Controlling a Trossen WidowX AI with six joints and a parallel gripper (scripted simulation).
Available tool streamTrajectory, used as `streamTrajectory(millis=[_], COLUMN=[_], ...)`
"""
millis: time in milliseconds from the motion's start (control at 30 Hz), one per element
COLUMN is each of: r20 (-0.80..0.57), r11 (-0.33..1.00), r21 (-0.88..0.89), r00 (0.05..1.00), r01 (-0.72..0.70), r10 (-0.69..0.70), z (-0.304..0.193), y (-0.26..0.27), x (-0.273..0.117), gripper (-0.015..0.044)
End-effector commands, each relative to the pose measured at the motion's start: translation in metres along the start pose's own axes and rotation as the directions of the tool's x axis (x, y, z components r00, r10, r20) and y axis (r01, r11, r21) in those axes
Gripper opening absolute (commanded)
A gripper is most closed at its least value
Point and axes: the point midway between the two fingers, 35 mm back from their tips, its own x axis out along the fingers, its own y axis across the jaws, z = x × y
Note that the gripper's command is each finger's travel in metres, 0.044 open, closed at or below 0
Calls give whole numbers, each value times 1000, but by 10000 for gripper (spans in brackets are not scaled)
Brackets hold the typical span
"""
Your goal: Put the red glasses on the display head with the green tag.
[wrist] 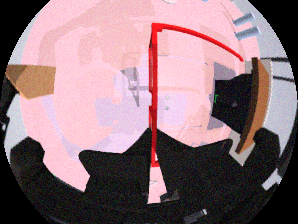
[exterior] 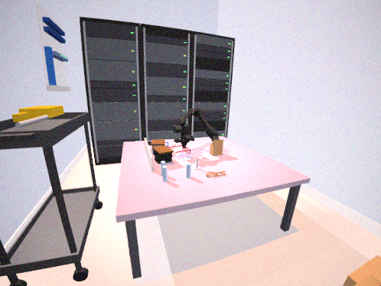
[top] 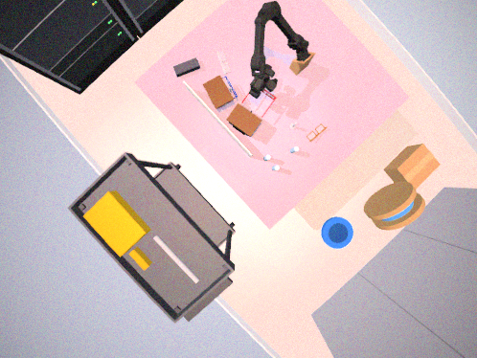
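The red glasses (top: 269,107) (exterior: 188,151) (wrist: 154,75) hang in the air, temples pointing toward the nearer display head. My gripper (top: 259,94) (exterior: 184,147) (wrist: 150,131) is shut on their front frame. The nearer display head (top: 244,119) (exterior: 164,156) (wrist: 235,95) is black with a brown top. A tiny green mark, apparently its tag, shows on it in the wrist view. The glasses are apart from this head. The other display head (top: 218,92) (exterior: 158,142) stands behind it, with blue glasses (top: 231,86) at its side. Whether they are worn is unclear.
A long pale panel (top: 217,119) (exterior: 148,154) stands to the left of the heads. Orange glasses (top: 316,132) (exterior: 216,173) and several small pale cylinders (top: 295,149) (exterior: 188,170) are toward the front. A wooden block (top: 302,63) (exterior: 216,147) stands by the arm; a dark case (top: 187,67) lies at the far side.
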Motion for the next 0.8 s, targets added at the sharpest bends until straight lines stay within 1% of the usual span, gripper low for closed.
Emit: streamTrajectory(millis=[0, 767], r20=[-3, -3], r11=[1000, 1000], r21=[-2, 0], r00=[1000, 1000], r01=[0, -2], r10=[0, 2], z=[-1, -1], y=[-7, -37], x=[-1, -1], gripper=[0, 0])
